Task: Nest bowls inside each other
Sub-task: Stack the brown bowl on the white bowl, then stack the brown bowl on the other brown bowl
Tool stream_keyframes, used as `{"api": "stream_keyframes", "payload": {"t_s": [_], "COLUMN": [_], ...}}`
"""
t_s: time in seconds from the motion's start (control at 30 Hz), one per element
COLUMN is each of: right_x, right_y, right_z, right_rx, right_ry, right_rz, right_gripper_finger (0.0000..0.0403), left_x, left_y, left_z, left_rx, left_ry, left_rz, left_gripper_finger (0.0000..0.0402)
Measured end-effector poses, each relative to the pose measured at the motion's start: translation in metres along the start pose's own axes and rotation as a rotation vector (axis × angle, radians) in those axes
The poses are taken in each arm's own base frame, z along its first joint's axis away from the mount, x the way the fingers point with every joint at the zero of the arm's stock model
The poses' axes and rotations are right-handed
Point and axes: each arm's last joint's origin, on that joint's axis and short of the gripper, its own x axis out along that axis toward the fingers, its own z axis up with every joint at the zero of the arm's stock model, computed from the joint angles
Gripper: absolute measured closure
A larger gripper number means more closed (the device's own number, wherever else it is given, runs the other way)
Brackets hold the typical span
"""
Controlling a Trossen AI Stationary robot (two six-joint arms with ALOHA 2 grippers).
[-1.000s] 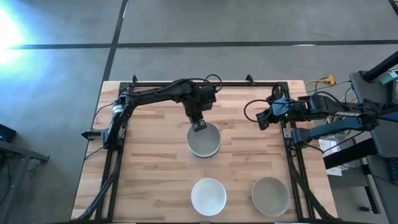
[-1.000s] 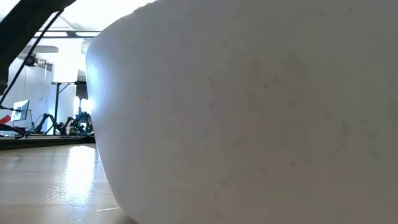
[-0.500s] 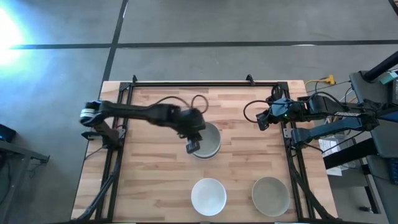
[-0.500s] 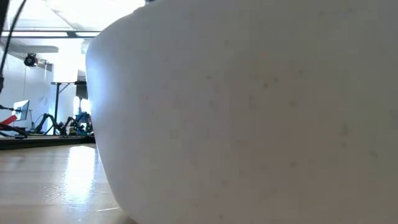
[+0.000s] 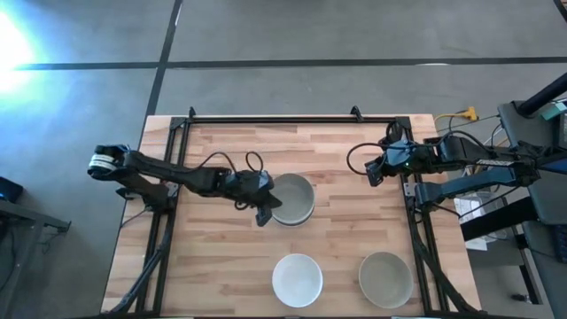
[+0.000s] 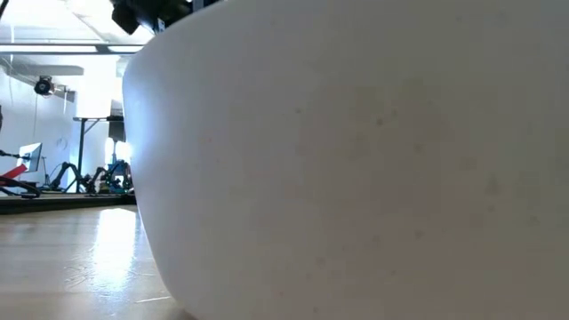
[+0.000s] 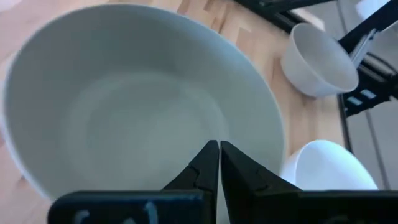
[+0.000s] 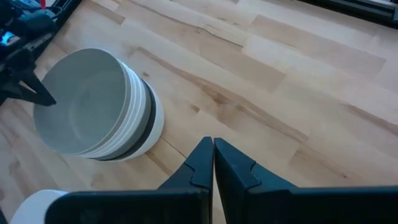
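Observation:
A stack of nested bowls (image 5: 293, 198) stands on its base at the table's middle, a pale grey-green bowl (image 7: 137, 118) on top, white ones and a dark band (image 8: 149, 115) beneath. A white bowl (image 5: 297, 279) and a grey-green bowl (image 5: 385, 277) stand apart at the near edge. My left gripper (image 5: 263, 215) is shut and above the left part of the stack's top bowl; its shut tips (image 7: 219, 144) point across the top bowl's inside. My right gripper (image 5: 374, 170) is shut above bare wood (image 8: 213, 143) near the right edge. My left gripper is shut over the left rim of the stack's top bowl (image 8: 46, 102), coming nearly level from the table's left. Whether its tips touch the rim or hang just off it, I cannot tell.
In the low view a white bowl's wall (image 6: 356, 160) fills nearly the whole picture. A black frame rail (image 5: 292, 119) runs along the far edge, with posts on both sides. Bare wood lies left of the stack and between the stack and the near bowls.
My left gripper has moved from the stack's far rim across the stack toward the near-left and down, now above the left part of the top bowl. The arm has drawn back toward the left. The stack and both near bowls have stayed put.

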Motion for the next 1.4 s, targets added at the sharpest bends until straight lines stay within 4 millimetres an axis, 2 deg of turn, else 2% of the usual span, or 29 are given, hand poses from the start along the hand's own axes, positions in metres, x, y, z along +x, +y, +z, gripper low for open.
{"api": "stream_keyframes", "payload": {"t_s": [0.3,0.57,0.8,0.9,1.07,1.23,1.4], "right_x": [0.0,0.0,0.0,0.0,0.0,0.007,0.022], "right_y": [0.001,0.001,0.001,0.001,0.003,0.01,0.026], "right_z": [0.0,0.0,-0.001,-0.001,-0.002,0.001,0.003], "right_rx": [0.011,0.013,0.021,0.025,0.025,0.034,-0.02], "right_ry": [0.019,0.019,0.032,0.039,0.042,0.029,0.037], "right_rz": [0.018,0.02,0.031,0.038,0.05,0.065,0.117], "right_gripper_finger": [0.0394,0.0394,0.0394,0.0394,0.0394,0.0394,0.0394], "left_x": [-0.004,-0.001,-0.005,-0.014,-0.041,-0.074,-0.091], "left_y": [-0.003,0.001,-0.006,-0.014,-0.032,-0.054,-0.07], "left_z": [0.004,-0.005,0.006,0.012,0.014,-0.003,-0.021], "left_rx": [-0.019,-0.017,-0.017,-0.01,0.017,0.06,0.044], "left_ry": [-0.051,-0.018,-0.056,-0.08,-0.105,-0.029,0.047], "left_rz": [0.0,0.016,-0.011,-0.048,-0.141,-0.212,-0.277], "left_gripper_finger": [0.0401,0.0402,0.0402,0.0402,0.0402,0.0402,0.0402]}}
